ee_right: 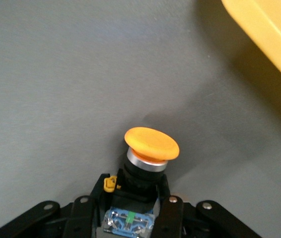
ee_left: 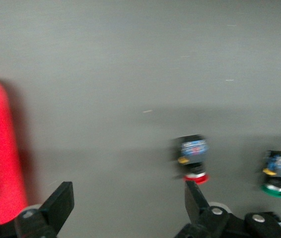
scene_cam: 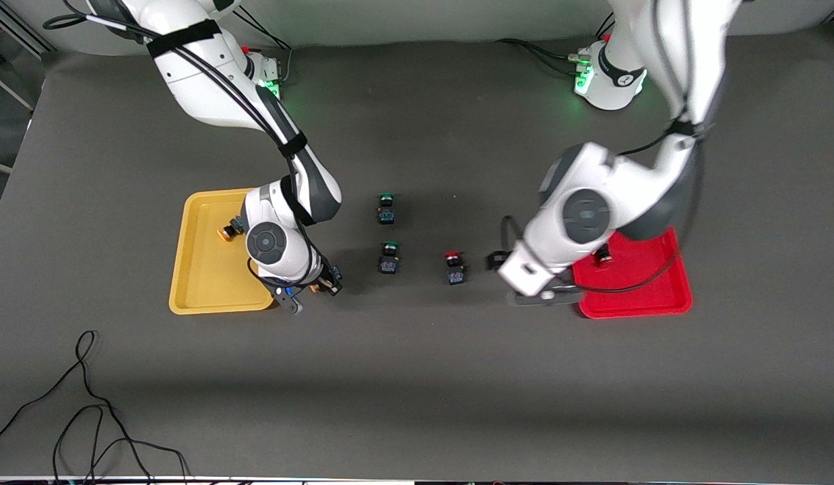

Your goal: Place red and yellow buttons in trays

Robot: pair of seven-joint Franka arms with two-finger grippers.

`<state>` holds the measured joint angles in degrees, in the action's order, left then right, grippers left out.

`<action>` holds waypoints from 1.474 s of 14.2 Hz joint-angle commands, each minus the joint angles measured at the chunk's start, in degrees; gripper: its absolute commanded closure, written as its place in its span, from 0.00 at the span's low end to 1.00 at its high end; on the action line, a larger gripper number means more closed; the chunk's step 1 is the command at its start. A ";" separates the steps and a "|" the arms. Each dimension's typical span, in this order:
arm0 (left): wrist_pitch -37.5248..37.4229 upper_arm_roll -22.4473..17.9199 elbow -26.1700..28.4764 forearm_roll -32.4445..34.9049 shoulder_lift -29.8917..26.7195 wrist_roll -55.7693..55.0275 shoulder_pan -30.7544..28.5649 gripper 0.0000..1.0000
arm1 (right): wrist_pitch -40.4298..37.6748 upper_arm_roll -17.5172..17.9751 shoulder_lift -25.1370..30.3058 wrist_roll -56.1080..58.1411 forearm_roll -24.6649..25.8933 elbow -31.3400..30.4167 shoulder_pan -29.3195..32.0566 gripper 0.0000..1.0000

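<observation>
My right gripper (scene_cam: 312, 289) is shut on a yellow-capped button (ee_right: 151, 144) and holds it just above the table, beside the yellow tray's (scene_cam: 201, 269) corner nearest the front camera. The tray's rim shows in the right wrist view (ee_right: 269, 34). Another yellow button (scene_cam: 227, 232) lies in that tray. My left gripper (scene_cam: 519, 283) is open and empty (ee_left: 128, 203) over the table between the red tray (scene_cam: 646, 289) and a red-capped button (scene_cam: 454, 266), which also shows in the left wrist view (ee_left: 194, 161). A second red button (scene_cam: 602, 256) lies in the red tray.
Two green-capped buttons (scene_cam: 387, 209) (scene_cam: 389, 257) stand mid-table, between the yellow tray and the loose red button. One green button (ee_left: 278, 171) shows in the left wrist view. Black cables (scene_cam: 87, 404) lie near the table's front edge at the right arm's end.
</observation>
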<state>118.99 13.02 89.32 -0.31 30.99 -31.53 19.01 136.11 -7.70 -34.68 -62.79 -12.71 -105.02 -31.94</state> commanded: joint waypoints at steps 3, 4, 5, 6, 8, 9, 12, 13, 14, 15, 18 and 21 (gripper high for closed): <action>8.80 -0.80 -4.24 1.10 10.13 -1.60 7.09 0.01 | -14.17 -0.65 13.65 6.76 -1.09 -1.07 4.50 0.72; 9.07 -0.80 -4.24 0.93 11.45 -1.69 7.27 0.00 | -17.42 -0.73 16.46 10.89 -0.92 -1.50 6.52 0.72; 9.07 -0.80 -4.15 1.19 12.68 -1.86 7.62 0.00 | -19.37 -1.26 18.22 13.63 -0.48 -1.94 8.02 0.72; 9.59 -0.89 -4.24 0.93 14.08 -2.91 8.50 0.00 | -20.00 -1.52 18.94 15.57 -0.39 -2.82 9.25 0.72; 12.83 -0.98 -4.07 1.45 16.11 -5.80 9.12 0.00 | -17.47 -2.14 18.86 21.26 0.40 -7.03 12.06 0.72; 13.11 -0.98 -3.98 1.45 16.29 -6.95 9.29 0.00 | -15.11 -3.45 18.77 26.87 0.58 -9.57 14.08 0.72; 13.11 -0.98 -4.07 1.02 16.65 -10.20 9.30 0.42 | -2.91 -4.95 15.45 33.16 0.05 -15.82 14.80 0.72; 13.11 -0.98 -4.15 0.84 16.56 -11.34 9.21 0.68 | 1.05 -4.95 13.86 34.21 0.05 -16.96 15.15 0.72; 13.11 -1.07 -4.24 0.40 16.47 -13.10 9.12 0.87 | 3.35 -4.95 12.80 34.92 -0.04 -17.41 15.24 0.72; 13.02 -1.07 -4.24 0.49 16.38 -14.42 9.12 0.98 | 4.07 -4.95 11.92 35.01 -0.04 -17.41 15.33 0.72; 11.27 -0.98 -4.33 0.40 15.07 -14.87 8.77 1.00 | 6.44 -4.95 10.07 34.92 -0.39 -17.41 15.33 0.72; -2.21 -0.28 -3.81 -0.91 7.01 -13.21 4.22 1.00 | 6.62 -4.95 9.80 34.75 -0.48 -17.42 15.33 0.50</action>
<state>126.09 12.53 84.25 -0.18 45.50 -44.86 26.43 141.85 -12.40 -24.89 -29.21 -12.44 -122.55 -16.26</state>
